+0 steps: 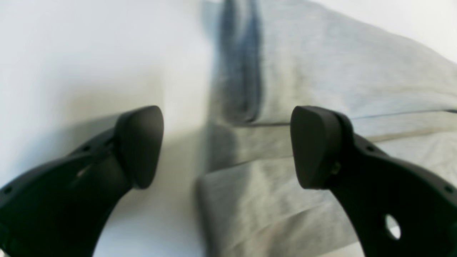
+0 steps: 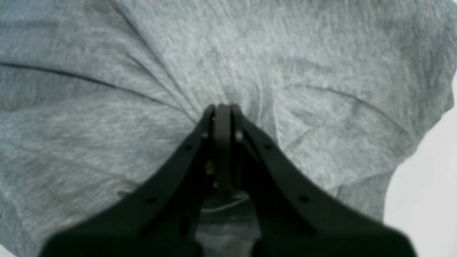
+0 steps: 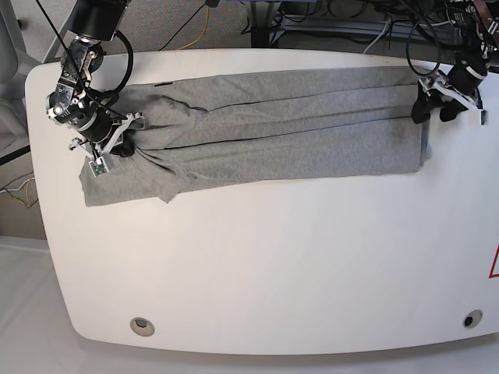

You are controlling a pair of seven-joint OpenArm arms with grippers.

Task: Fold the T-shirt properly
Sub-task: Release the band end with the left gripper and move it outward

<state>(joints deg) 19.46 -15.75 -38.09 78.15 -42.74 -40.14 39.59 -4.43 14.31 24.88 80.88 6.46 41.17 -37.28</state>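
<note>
The soft, light T-shirt [image 3: 265, 128] is pinched at its left end by the closed right gripper [image 2: 223, 110], while the wide-open, empty left gripper [image 1: 226, 146] is best closed on the right-hand hem.

The T-shirt [image 3: 265, 132] is heather grey and lies flat across the upper part of the frame, folded lengthwise into a long band from upper left to upper right; a sleeve part sticks out at lower left, and long creases run along its length
</note>
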